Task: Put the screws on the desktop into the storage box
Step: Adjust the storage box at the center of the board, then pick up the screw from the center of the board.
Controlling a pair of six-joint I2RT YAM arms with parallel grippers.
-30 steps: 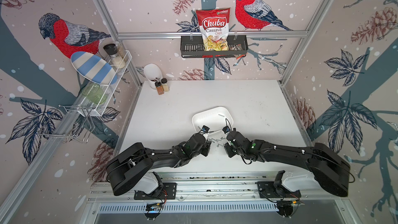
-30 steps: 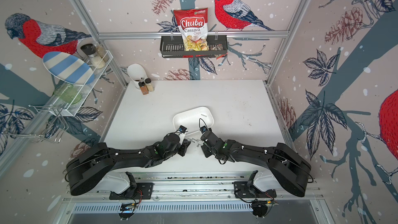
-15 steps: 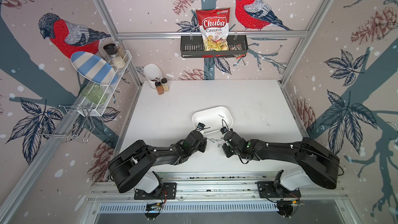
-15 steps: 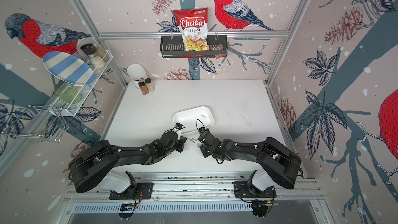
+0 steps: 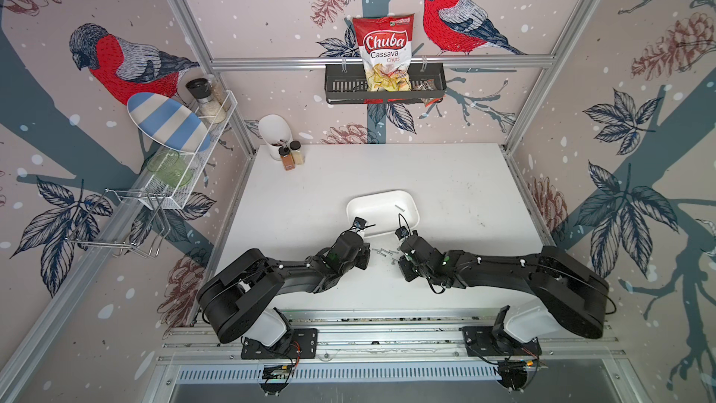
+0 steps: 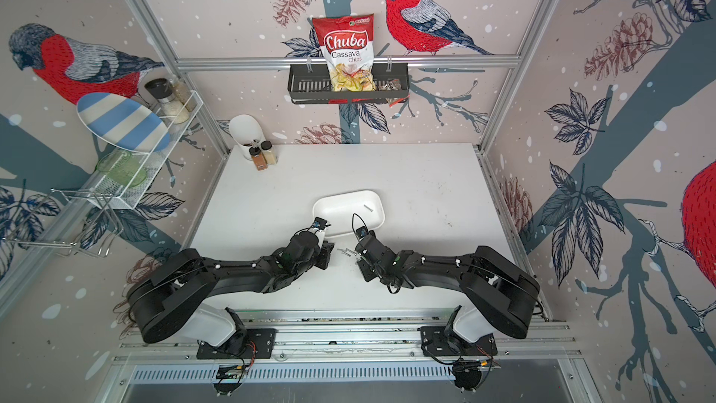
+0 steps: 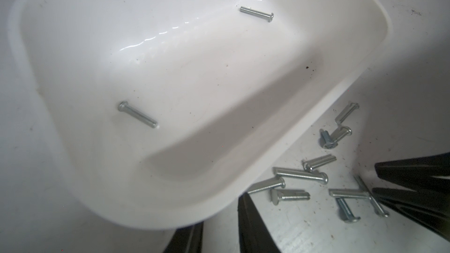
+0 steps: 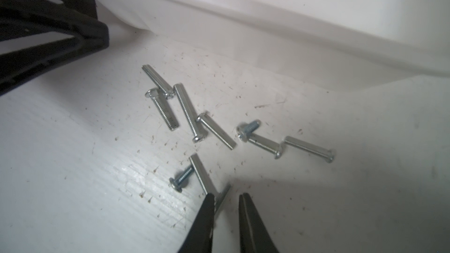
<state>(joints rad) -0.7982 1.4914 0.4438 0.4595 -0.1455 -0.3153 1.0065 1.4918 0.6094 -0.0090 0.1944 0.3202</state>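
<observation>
**Screws half-sorted:** Your white desk (image 5: 445, 172) carries the storage box (image 5: 374, 213), a shallow white tray. Both black arms reach toward the long side of the box that faces their bases. Your left arm (image 5: 271, 277) ends near one corner of that side, and your right arm (image 5: 503, 269) near the other.

In the left wrist view, your left hand (image 7: 219, 225) sits right at the box's rounded corner. Its fingers stand apart with bare desk in the gap and nothing gripped.

In the right wrist view, your right hand (image 8: 227, 195) points down at the desk just beside the box, fingers likewise apart. One screw (image 8: 222, 198) lies loose in the gap against one finger, not clamped.

Two screws (image 7: 137, 114) already lie inside the box, well apart from each other. About ten, counting the one in the gap, lie scattered on the desk just outside the box's wall, between your two hands, several touching or crossing.
</observation>
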